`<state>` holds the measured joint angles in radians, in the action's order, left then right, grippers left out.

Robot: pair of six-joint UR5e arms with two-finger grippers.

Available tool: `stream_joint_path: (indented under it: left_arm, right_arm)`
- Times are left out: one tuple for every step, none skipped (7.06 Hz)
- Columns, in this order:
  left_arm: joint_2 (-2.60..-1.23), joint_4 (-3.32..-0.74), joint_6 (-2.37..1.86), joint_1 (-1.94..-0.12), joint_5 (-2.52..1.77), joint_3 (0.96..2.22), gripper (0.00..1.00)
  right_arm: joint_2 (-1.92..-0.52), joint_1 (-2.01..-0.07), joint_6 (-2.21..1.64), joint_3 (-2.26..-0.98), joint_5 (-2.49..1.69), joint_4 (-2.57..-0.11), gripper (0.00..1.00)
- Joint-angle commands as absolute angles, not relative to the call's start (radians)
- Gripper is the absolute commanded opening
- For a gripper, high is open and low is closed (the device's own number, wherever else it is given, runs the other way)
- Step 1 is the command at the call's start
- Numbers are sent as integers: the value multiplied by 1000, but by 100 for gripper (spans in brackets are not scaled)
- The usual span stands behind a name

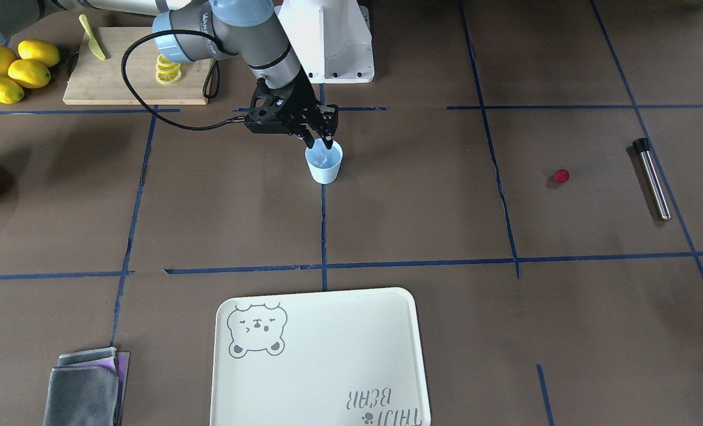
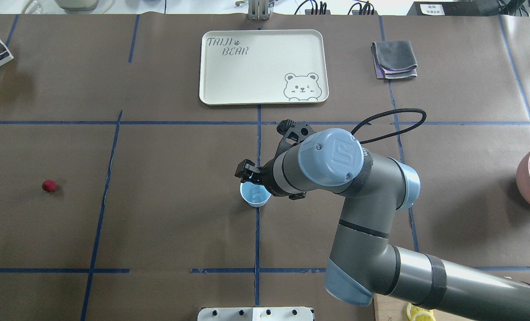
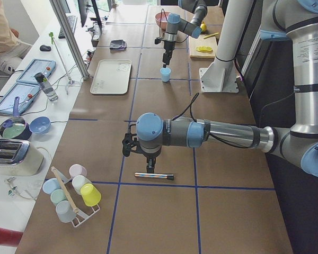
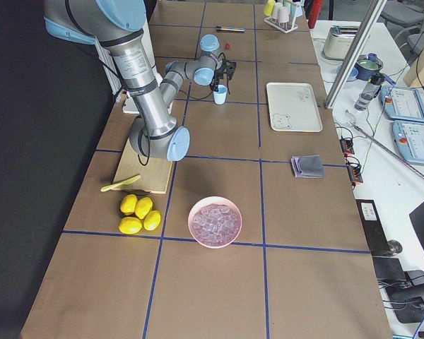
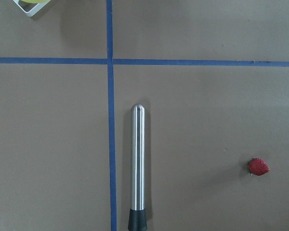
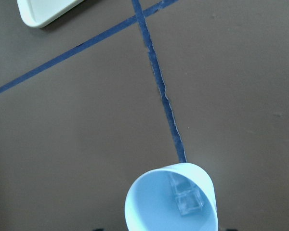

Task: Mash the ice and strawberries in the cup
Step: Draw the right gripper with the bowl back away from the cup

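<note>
**Seen along the table from the robot's left end, near to far.**

**Nearest.** I have the left gripper (image 3: 151, 168) hanging point-down over a steel rod (image 5: 137, 163) with a black end cap. The rod lies flat just beside a blue tape line. Only the side camera shows this claw, and its fingers are parted wide and hold nothing. The strawberry (image 5: 258, 166), a single red piece, lies on the brown paper near the rod but apart from it, and well apart from the cup.

**Mid-table.** The cup (image 1: 324, 168) stands upright on a tape line. The ice (image 6: 189, 202) rests inside it at the bottom. I count two clear cubes, though the pale outlines make that uncertain. The right gripper (image 1: 319, 142) hovers just above the cup's mouth, its fingers pointing down with a clear gap between them, gripping nothing.

**Operators' side of the cup.** A cream tray (image 2: 247, 80) printed with a bear lies here, and near it a folded grey cloth (image 2: 395, 60).

**Farthest, toward the robot's right end.** A wooden board (image 1: 97, 83) carries lemon slices (image 1: 168, 70) and a yellow knife (image 1: 93, 38). Four whole lemons (image 1: 29, 72) lie just beside it. Beyond them is a pink bowl (image 4: 213, 243) filled with clear cubes.
</note>
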<state>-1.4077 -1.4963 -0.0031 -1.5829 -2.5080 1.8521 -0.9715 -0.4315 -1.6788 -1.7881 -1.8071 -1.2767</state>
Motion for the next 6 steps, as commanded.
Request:
stream_joint_path:
  left_arm:
    - [-1405,-1496,-3,-1583,-2510,1853,100]
    - [-1394,-1497,-2,-1582,-2510,1852,100]
    - [-1394,-1497,-3,-1583,-2510,1853,100]
    - [-1394,-1497,-2,-1583,-2510,1853,100]
    - [-1394,-1497,-2,-1583,-2510,1853,100]
    - [-1394,-1497,-2,-1583,-2510,1853,100]
  right_arm:
    - [-1068,-484,-1674,-1892,-1831,-1276,100]
    - [-1186,-570,-1667,-1970,-1918,-1270,100]
    - [-1277,-686,-1605,-2005,-2048,-1270,100]
    - [-1377,-818,-1474,-2014,-2186,-1264,100]
    - [-1504,-944,-1280,-2017,-2285,-1238,100]
    - [-1613,-1051,-1124,-2013,-2318,-1233,100]
